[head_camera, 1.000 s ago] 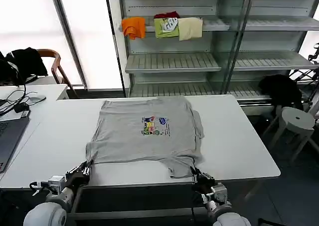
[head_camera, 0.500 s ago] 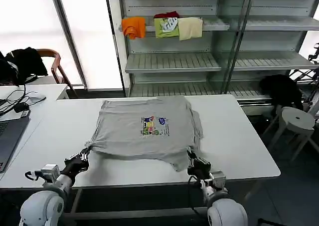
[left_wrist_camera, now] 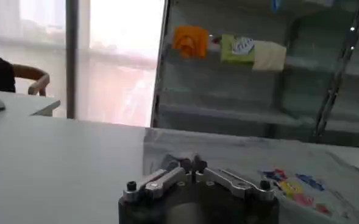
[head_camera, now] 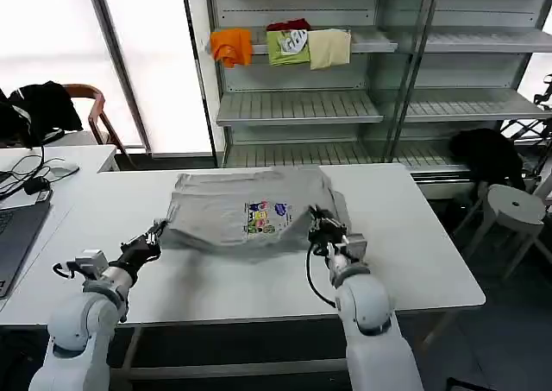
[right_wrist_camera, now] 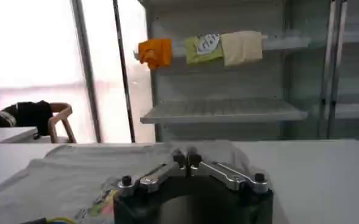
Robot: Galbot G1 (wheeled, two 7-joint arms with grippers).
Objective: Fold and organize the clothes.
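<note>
wrist views – left gripper (left_wrist_camera: 188, 163), right gripper (right_wrist_camera: 186, 159) jaws pinching shirt (head_camera: 250, 210) hem.

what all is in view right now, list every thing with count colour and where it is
shirt: one, light grey with multicoloured chest print, centre of the near table, its near edge lifted and carried toward the far side
table: one, white, in front of the robot
second table: one, white, at far left, with cables
shelving: one metal unit, grey, behind the table
folded garments: four, orange, dark red, green and cream, upper shelf
chair: one, wooden, far left, black garment over it
stool: one, white, far right
left gripper: jaws shut on the shirt's left near edge
right gripper: jaws shut on the shirt's right near edge
</note>
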